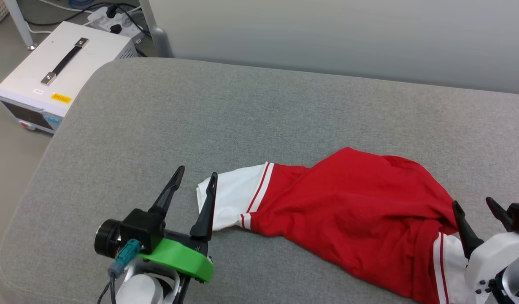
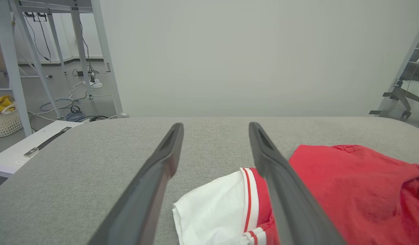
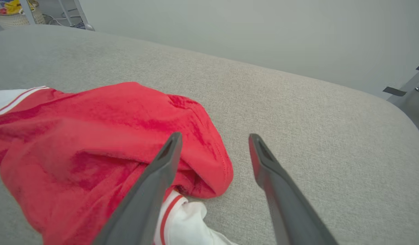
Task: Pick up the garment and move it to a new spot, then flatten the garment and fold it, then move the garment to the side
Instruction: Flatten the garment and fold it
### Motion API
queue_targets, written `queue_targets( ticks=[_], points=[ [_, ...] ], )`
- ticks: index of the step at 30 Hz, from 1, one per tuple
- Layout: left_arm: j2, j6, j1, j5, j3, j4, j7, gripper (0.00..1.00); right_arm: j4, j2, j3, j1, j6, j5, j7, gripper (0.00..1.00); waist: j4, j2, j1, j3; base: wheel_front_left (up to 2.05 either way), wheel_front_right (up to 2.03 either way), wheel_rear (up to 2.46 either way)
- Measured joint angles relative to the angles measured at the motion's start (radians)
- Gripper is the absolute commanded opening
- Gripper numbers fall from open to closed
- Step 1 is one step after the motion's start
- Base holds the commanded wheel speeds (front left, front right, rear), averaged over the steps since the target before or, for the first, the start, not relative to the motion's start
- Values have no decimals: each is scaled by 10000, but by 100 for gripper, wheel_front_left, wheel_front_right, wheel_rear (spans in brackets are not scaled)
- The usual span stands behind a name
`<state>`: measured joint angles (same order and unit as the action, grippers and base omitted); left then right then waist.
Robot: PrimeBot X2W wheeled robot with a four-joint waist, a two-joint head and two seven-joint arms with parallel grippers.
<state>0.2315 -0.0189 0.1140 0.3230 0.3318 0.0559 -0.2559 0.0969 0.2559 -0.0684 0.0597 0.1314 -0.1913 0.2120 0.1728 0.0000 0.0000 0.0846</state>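
The left gripper (image 1: 198, 171) stands open, a white sleeve of the garment (image 1: 348, 198) beside its right finger. The crumpled body reaches the open right gripper (image 1: 472, 201), perhaps touching its left finger. To flatten, pinch opposite edges and draw outward.

Left hand (image 1: 197, 171) raised, fingers spread wide, right hand (image 1: 472, 201) likewise spread, both empty

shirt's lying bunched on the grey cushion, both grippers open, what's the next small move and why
Probably lower the right gripper and close it on the white sleeve. The garment lies crumpled on the cushion, unheld, and that sleeve sits right by the open right fingers, so pinching it looks the shortest way to start pulling the cloth flat.
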Motion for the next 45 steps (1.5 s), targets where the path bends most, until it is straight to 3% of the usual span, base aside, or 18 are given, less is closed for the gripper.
queue_targets(
  ticks=[10, 21, 22, 23, 24, 34, 39, 40, 45],
  points=[
    [-579, -525, 80, -502, -428, 217, 0, 100, -1680, 725, 100, -1666, 0, -771, 2957, 100, 612, 0, 0, 669, 0, 0, 0],
    [-1039, -848, 234, -805, -713, 416, 0, 100, -3367, 970, 424, -2457, -6, -1200, 4103, 100, 1162, 0, 0, 1265, 0, 0, 0],
    [-1057, -874, 243, -834, -740, 430, 0, 100, -3430, 1043, 499, -2475, -12, -1285, 4132, 36, 1194, 0, 0, 1297, 0, 0, 0],
    [-1072, -886, 255, -869, -769, 445, 0, 100, -3499, 1116, 560, -2477, -12, -1361, 4130, 10, 1231, 0, 0, 1332, 0, 0, 0],
    [-1085, -911, 269, -878, -790, 458, 0, 100, -3544, 1185, 598, -2477, -12, -1411, 4123, 0, 1263, 0, 0, 1356, 0, 0, 0],
    [-1294, -1003, 269, -1024, -1001, 681, 0, 100, -3724, 1833, 1058, -2970, 2, -1670, 3281, 0, 1245, 0, 0, 968, 0, 0, 0],
    [-1340, -1014, 266, -1035, -1018, 784, 0, 100, -3582, 2677, 986, -3993, 2, -1670, 3037, 0, 1210, 0, 0, 684, 0, 0, 0],
    [-1375, -1016, 265, -1035, -1030, 846, 0, 100, -3664, 3196, 938, -4696, 2, -1668, 2915, 0, 1217, 0, 0, 541, 0, 0, 0],
    [-1421, -1041, 247, -1037, -1032, 920, 0, 100, -4056, 3944, 997, -5852, 2, -1641, 2652, 0, 1267, 0, 1, 319, 0, 0, 0]
  ],
)
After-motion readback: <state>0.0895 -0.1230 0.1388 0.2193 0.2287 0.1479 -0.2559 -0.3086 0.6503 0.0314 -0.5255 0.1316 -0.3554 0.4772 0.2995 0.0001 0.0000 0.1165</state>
